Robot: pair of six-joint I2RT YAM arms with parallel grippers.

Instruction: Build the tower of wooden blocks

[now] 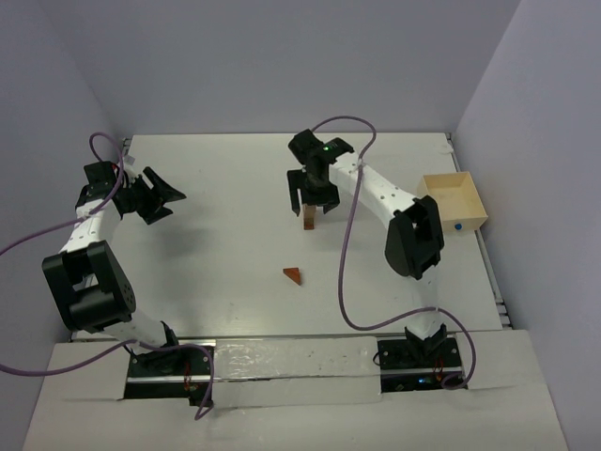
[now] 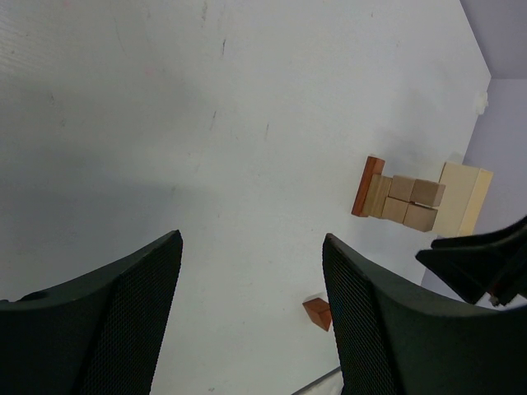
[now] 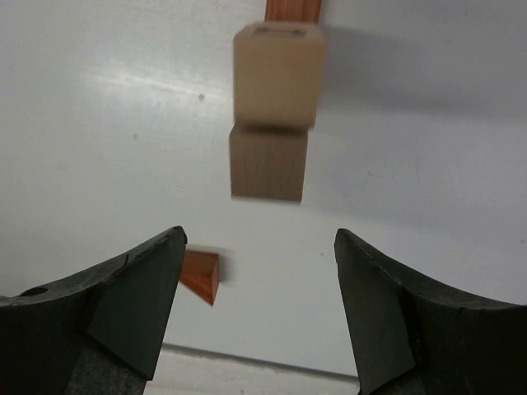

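Right gripper [image 3: 259,240]: jaws spread wide, holding nothing; tower [image 3: 272,123] just ahead of its fingertips, not touching; wedge [image 3: 202,276] near one fingertip. Left gripper [image 2: 251,243]: jaws spread, holding nothing; tower well ahead

White arms [image 1: 376,188] with black joints [image 1: 413,244], purple cables [image 1: 341,272]

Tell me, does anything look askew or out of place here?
The tower looks slightly uneven: in the right wrist view its pale cube sits shifted sideways against the tan cube. The wedge lies alone, apart from it.
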